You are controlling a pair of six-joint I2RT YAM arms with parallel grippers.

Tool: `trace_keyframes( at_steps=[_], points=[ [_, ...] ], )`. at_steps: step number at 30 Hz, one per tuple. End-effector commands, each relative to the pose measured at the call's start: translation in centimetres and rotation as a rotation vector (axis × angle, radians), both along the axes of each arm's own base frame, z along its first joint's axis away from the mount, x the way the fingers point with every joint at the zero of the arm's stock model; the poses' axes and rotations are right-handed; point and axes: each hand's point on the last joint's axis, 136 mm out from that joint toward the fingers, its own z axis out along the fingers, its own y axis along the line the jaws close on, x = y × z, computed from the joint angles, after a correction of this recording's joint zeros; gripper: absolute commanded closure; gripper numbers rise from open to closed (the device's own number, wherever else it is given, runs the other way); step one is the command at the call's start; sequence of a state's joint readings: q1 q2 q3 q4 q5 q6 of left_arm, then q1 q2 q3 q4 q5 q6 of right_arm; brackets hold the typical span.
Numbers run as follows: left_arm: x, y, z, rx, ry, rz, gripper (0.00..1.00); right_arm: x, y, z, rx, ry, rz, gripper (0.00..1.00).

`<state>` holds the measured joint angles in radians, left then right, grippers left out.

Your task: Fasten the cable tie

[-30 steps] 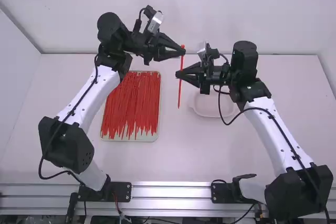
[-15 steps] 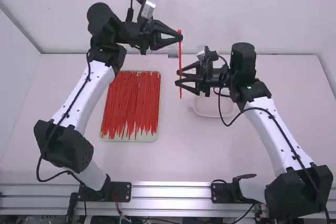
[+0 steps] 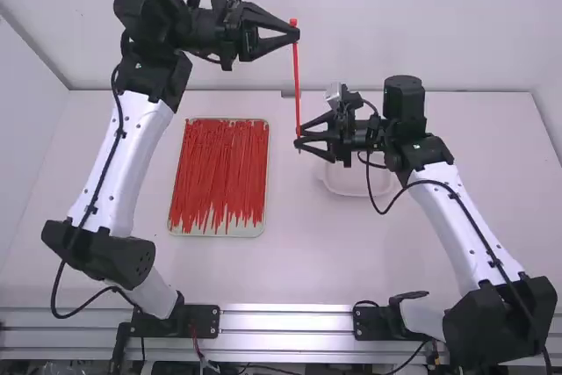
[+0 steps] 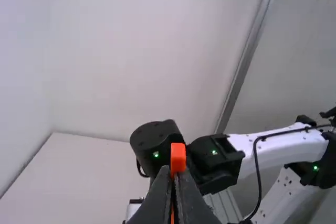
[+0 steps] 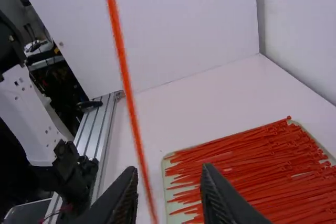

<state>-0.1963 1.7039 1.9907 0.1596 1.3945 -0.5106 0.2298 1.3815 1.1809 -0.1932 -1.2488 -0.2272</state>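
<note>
The left gripper [image 3: 297, 35] is raised high above the tabletop's [image 3: 290, 217] far edge, near the middle. It is clamped on the head end of a red tie [image 3: 295, 85]. In the left wrist view the two fingers meet around the tie [image 4: 178, 156], whose square head stands just past the gripper's [image 4: 172, 172] tips.

The tie hangs almost straight down in the air. Its lower end reaches the right gripper [image 3: 300, 140], held well above the middle of the tabletop. That gripper is partly open. In the right wrist view the tie [image 5: 122, 61] runs down between the gripper's [image 5: 169, 171] fingers, close to one of them; whether it touches cannot be told.

A tray [image 3: 219, 233] heaped with red ties lies on the left half of the tabletop. A white bowl [image 3: 338, 189] sits just right of the middle, below the right arm.
</note>
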Motion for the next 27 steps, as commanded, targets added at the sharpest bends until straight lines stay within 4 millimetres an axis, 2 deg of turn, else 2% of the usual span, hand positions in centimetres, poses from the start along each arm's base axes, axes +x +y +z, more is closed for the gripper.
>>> trace_keyframes(
  at_steps=[1, 4, 6, 13, 14, 15, 16, 17, 20, 26, 27],
  points=[
    [0.1, 0.3, 0.7, -0.011, -0.036, 0.033, 0.98, -0.3, 0.0, 1.6, 0.014, -0.054, 0.01, 0.68],
    [0.2, 0.2, 0.8, -0.014, -0.035, 0.04, 0.98, -0.5, 0.2, 1.6, 0.014, -0.055, 0.016, 0.69],
    [0.3, 0.2, 0.8, -0.015, -0.035, 0.043, 0.98, -0.6, 0.4, 1.6, 0.012, -0.057, 0.018, 1.0],
    [0.6, 0.3, 0.9, -0.021, -0.036, 0.062, 0.98, 0.4, 0.6, 1.0, -0.023, -0.042, -0.045, 1.0],
    [0.8, 0.3, 0.9, -0.024, -0.034, 0.074, 0.91, 0.7, 0.5, 1.0, -0.026, -0.033, -0.062, 1.0],
    [1.2, 0.4, 0.9, -0.026, -0.029, 0.093, 0.56, 1.2, 0.2, 1.0, -0.029, -0.017, -0.093, 1.0],
    [1.5, 0.3, 0.8, -0.027, -0.04, 0.11, 0.34, 1.7, 0.0, 1.1, -0.028, 0.0, -0.118, 1.0],
    [1.8, 0.3, 0.6, -0.024, -0.052, 0.123, 0.01, 2.0, -0.3, 1.3, -0.023, 0.006, -0.132, 1.0],
    [3.0, 0.4, -0.1, -0.014, -0.054, 0.191, 0.01, 3.2, -1.4, 2.2, 0.002, 0.004, -0.177, 1.0],
    [3.7, 0.4, -0.7, 0.002, -0.074, 0.225, 0.01, 4.7, -3.6, 3.8, 0.015, -0.03, -0.248, 1.0],
    [4.4, 0.5, -0.8, 0.002, -0.055, 0.265, 0.01, 5.2, -4.1, 4.3, 0.015, -0.044, -0.271, 1.0]
  ],
)
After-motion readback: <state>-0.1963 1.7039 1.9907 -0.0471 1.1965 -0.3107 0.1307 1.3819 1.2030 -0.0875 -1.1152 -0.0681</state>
